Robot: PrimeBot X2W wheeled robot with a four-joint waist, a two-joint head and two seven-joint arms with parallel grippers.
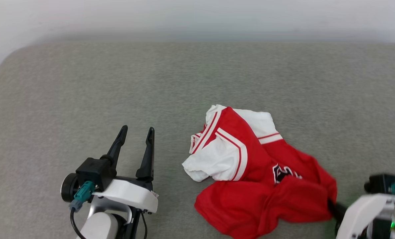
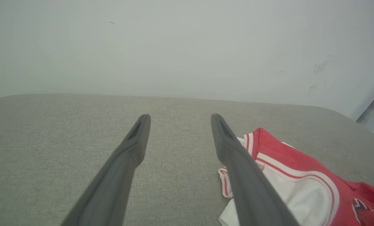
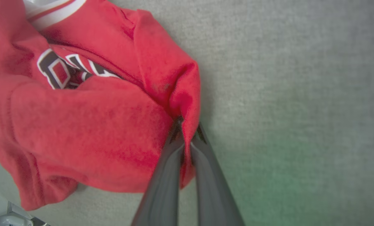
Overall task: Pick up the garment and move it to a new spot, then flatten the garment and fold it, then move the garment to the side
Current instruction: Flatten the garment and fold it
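The garment point(image 1: 250, 172) lies crumpled on the grey cushion point(image 1: 151, 83), a red jersey with white sleeves, striped trim and black white-outlined letters. My right gripper point(image 3: 187, 131) is shut on a red fold at the garment's point(image 3: 80, 125) right edge, cloth pinched between the two dark fingers. In the head view the right gripper point(image 1: 331, 205) meets the cloth at the lower right, its tips hidden by the fabric. My left gripper point(image 1: 137, 131) stands open to the left of the garment, apart from it. The left wrist view shows the left gripper point(image 2: 180, 121) with nothing between its fingers and the garment point(image 2: 293, 185) beside the right finger.
The grey cushion point(image 2: 48, 141) stretches wide to the left and far side, ending at a pale wall point(image 2: 174, 47). Its rounded corner point(image 1: 8, 63) shows at the far left.
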